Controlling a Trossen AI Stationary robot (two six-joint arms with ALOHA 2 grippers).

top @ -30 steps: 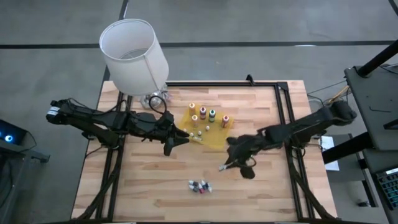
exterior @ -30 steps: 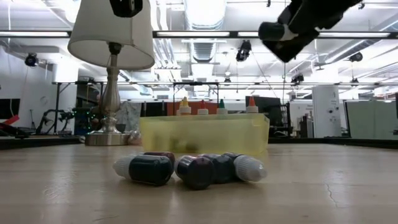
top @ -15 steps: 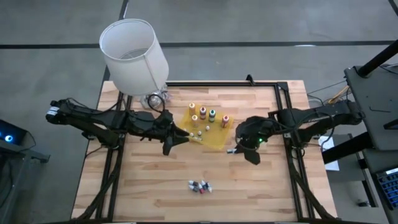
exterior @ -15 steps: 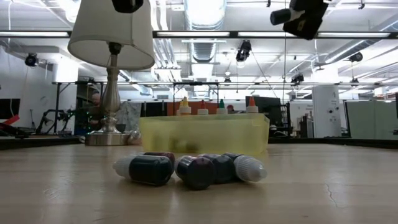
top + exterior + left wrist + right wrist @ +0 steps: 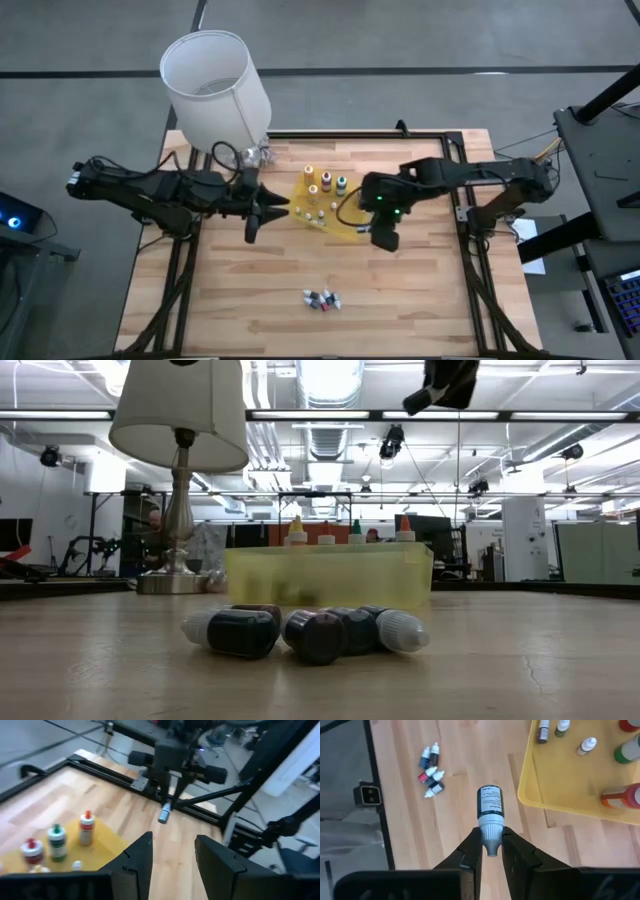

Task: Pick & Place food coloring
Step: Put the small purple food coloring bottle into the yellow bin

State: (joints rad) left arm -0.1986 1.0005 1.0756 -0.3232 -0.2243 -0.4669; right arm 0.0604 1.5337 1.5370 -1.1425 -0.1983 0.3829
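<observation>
Right gripper (image 5: pixel 491 851) clamped on a dark vial (image 5: pixel 490 805), poised above the yellow tray's (image 5: pixel 540 795) edge.

Both arms are matte black, built of slim jointed links with black cables looped alongside. The right arm (image 5: pixel 470 180) shows a small green light near its wrist, and each wrist ends in two flat, dark, tapering fingers (image 5: pixel 141 856).

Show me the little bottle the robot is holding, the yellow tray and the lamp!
Little bottle (image 5: pixel 490 803): right wrist view, dark labelled body.
Yellow tray (image 5: pixel 540 796): right wrist view, bare floor near the rim.
Lamp (image 5: pixel 212 90): high view, white shade.
</observation>
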